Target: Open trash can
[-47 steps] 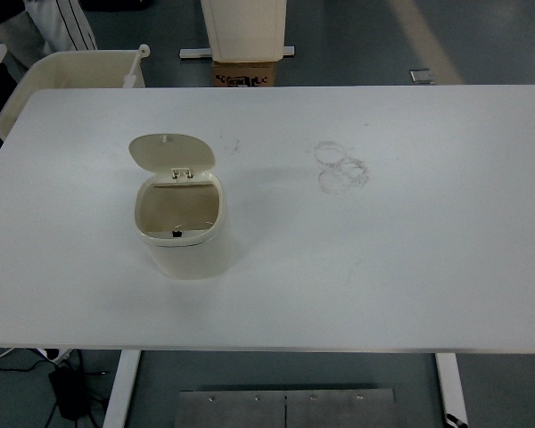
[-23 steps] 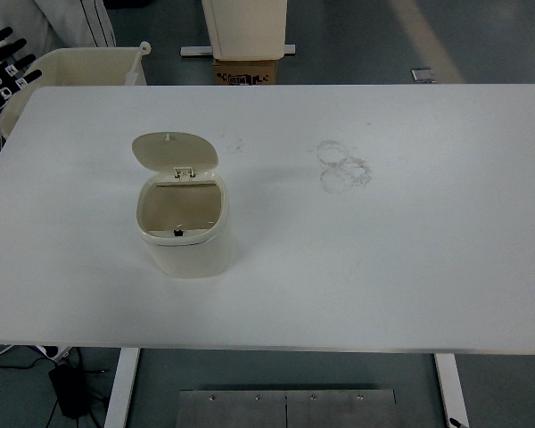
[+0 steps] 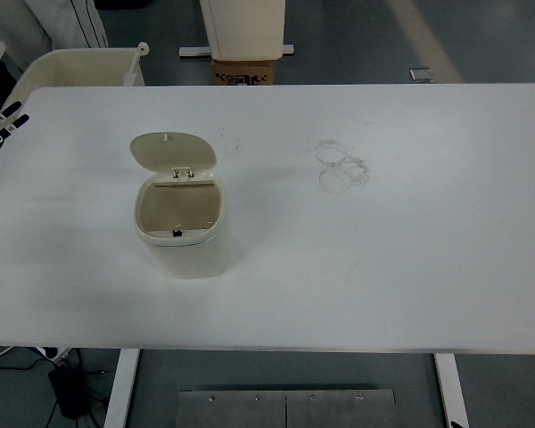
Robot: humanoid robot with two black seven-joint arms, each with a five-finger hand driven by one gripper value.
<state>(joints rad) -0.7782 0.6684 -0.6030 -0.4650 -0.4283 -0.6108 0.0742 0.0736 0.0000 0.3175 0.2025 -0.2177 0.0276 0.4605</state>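
A small cream trash can (image 3: 182, 234) stands on the left half of the white table (image 3: 383, 259). Its lid (image 3: 172, 152) is flipped up and back on its hinge, and the inside shows empty. Black fingertips of my left hand (image 3: 0, 123) poke in at the far left edge, near the table's back corner. They are spread, hold nothing, and are well away from the can. The rest of that hand is cut off by the frame. No right arm shows.
Faint ring smudges (image 3: 341, 167) mark the table's middle. Behind the table stand a cream tub (image 3: 76, 67) at the left and a tall cream bin (image 3: 243, 27) on a cardboard box (image 3: 243, 73). A person's white garment (image 3: 62, 18) shows at the top left.
My left hand came into view at the top left edge, then slid down and outward along that edge. The can and its raised lid have not moved.
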